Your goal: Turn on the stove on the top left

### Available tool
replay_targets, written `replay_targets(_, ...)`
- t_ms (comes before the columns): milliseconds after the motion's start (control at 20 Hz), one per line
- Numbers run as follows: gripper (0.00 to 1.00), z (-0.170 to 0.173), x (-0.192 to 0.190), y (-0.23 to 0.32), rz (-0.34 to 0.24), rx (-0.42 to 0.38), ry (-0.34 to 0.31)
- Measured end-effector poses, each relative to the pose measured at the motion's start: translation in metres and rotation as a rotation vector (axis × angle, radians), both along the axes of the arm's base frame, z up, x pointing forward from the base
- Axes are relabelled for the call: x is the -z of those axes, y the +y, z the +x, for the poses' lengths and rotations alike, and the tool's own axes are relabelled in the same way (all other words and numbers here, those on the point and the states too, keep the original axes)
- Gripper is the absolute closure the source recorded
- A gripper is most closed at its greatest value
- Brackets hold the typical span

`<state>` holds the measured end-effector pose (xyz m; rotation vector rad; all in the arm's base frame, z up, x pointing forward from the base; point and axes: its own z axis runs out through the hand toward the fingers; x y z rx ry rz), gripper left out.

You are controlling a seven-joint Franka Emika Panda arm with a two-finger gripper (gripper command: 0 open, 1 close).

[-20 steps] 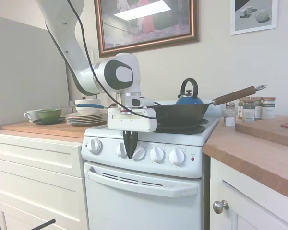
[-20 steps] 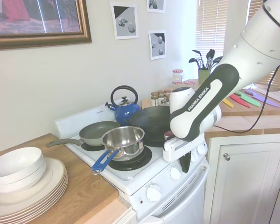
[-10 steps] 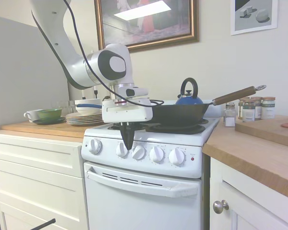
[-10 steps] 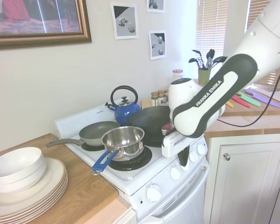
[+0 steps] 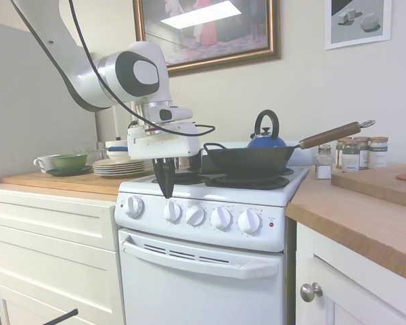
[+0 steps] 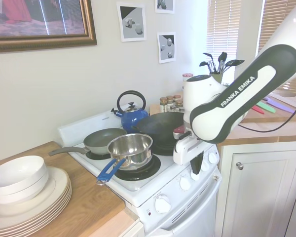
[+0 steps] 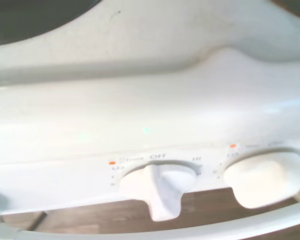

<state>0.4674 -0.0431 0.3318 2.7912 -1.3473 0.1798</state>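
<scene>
The stove point(image 5: 210, 237) bears a wok point(image 5: 247, 161), kettle point(image 5: 266, 139), saucepan point(image 6: 132, 148) and frying pan point(image 6: 101, 139).

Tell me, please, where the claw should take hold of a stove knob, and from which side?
Grip the raised ridge across the knob, one finger on each flat side. Come straight at the stove front panel, since the knobs face outward. The claw hangs above the panel, at the second knob from the left.

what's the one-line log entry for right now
phase: approach | gripper: shut, above stove knob row, at second knob from left | contact: none | wrist view: knob at OFF
</scene>
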Motion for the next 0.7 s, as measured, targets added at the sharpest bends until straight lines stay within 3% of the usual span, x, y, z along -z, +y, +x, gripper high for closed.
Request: replay_targets(700, 0.00, -0.0052, -0.0101, -0.0019, 0.014, 0.019, -0.010)
